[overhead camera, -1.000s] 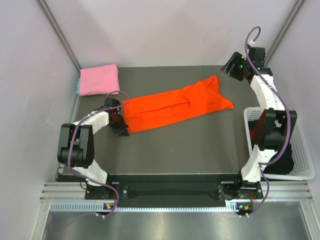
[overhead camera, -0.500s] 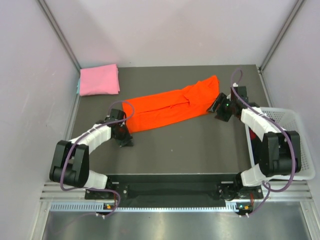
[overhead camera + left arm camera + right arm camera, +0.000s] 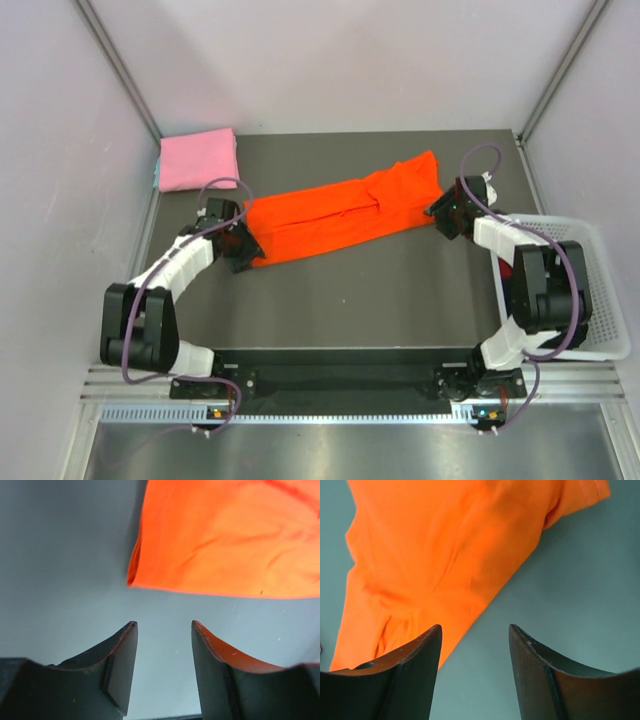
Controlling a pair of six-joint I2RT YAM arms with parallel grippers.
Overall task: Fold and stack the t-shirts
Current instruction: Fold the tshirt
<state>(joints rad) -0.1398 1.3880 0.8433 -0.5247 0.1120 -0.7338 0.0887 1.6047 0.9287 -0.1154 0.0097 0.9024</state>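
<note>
Left tool [image 3: 162,625] shifted to orange-red shirt [image 3: 340,215] edge — spread; right tool [image 3: 475,627] spread at opposite edge.

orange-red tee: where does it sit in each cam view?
Top external: orange-red t-shirt mid-table, a long strip slanting up to the right.
Left wrist: t-shirt fills the upper right, one corner showing.
Right wrist: t-shirt fills the upper left.
Shared landmark: the dark tabletop bordering the cloth.
</note>
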